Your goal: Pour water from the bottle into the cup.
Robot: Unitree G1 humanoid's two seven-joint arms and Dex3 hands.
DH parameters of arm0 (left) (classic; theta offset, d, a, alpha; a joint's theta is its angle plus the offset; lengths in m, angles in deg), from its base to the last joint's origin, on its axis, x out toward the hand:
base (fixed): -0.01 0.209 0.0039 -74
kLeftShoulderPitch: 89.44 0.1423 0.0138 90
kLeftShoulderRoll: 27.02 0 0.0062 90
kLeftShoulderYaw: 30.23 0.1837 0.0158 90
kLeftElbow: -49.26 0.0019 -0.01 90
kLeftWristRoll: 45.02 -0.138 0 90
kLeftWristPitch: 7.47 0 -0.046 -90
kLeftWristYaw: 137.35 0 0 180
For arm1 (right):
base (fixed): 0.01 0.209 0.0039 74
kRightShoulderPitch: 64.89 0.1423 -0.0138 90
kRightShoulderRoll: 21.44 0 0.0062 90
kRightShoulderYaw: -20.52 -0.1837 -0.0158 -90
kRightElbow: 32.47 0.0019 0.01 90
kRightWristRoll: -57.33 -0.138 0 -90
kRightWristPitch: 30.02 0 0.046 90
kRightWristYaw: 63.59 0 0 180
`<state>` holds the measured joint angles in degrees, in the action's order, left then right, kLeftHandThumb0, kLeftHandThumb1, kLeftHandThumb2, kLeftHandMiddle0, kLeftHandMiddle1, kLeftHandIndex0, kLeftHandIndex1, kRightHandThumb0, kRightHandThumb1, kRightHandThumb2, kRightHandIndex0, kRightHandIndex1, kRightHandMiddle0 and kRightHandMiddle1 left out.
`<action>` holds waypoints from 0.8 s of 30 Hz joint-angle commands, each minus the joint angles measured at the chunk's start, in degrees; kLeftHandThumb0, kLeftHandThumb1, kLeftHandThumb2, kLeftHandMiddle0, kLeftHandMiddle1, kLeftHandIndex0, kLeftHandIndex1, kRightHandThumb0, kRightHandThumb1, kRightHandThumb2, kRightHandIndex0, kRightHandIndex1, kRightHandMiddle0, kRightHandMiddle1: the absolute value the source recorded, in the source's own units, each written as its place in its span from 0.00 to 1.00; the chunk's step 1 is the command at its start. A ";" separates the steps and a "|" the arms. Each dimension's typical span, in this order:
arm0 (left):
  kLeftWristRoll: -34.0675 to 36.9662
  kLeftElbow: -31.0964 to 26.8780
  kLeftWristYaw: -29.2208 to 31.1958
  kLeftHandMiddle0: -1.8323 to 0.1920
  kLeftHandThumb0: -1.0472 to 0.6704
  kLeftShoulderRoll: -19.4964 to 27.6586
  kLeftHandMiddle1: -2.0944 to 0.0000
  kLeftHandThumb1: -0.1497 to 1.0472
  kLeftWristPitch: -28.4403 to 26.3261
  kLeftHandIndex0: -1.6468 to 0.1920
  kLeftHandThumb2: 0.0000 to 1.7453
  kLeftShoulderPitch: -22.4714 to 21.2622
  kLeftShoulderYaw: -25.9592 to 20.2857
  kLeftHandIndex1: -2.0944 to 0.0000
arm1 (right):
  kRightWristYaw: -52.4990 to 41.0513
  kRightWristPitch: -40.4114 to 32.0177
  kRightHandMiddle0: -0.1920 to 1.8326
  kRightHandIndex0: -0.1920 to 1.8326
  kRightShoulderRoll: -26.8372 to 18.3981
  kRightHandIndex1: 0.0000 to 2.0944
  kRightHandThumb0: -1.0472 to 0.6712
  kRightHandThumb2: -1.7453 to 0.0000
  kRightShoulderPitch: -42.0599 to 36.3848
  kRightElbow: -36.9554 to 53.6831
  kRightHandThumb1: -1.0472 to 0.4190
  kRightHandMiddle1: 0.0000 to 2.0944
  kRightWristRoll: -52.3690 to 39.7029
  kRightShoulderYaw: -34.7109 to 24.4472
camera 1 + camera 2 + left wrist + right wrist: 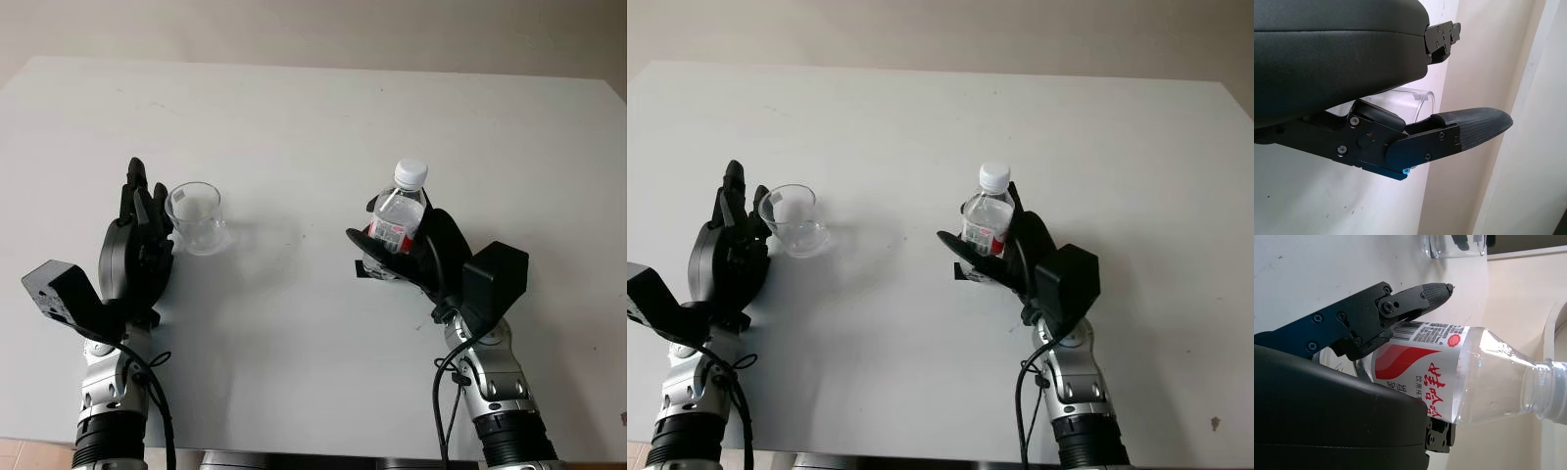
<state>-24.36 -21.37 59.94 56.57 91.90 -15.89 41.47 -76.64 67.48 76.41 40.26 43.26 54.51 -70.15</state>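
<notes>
Progress: nothing poured; the bottle [397, 223] stands upright with its white cap on, and the cup [197, 217] looks empty.
Remaining: as I judge it, letting go of the bottle, drawing the right hand back.
Right hand [416, 253]: fingers wrapped around the bottle's labelled middle, on the table [313, 127] right of centre.
Left hand [139, 240]: just beside the cup at the table's left; it does not grip the cup.
Materials: clear ribbed plastic bottle, red-and-white label; clear smooth round cup; matte white tabletop.
</notes>
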 commanded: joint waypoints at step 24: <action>0.26 2.11 0.81 1.00 0.11 1.20 0.99 1.00 0.38 1.00 0.36 -0.19 -0.96 1.00 | 5.95 16.76 0.00 0.00 0.25 0.00 0.07 0.97 -10.49 -5.99 0.05 0.00 5.90 0.34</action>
<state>-24.32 -19.68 60.41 57.39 92.02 -15.99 40.56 -71.22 83.18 75.75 32.53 39.19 60.16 -70.00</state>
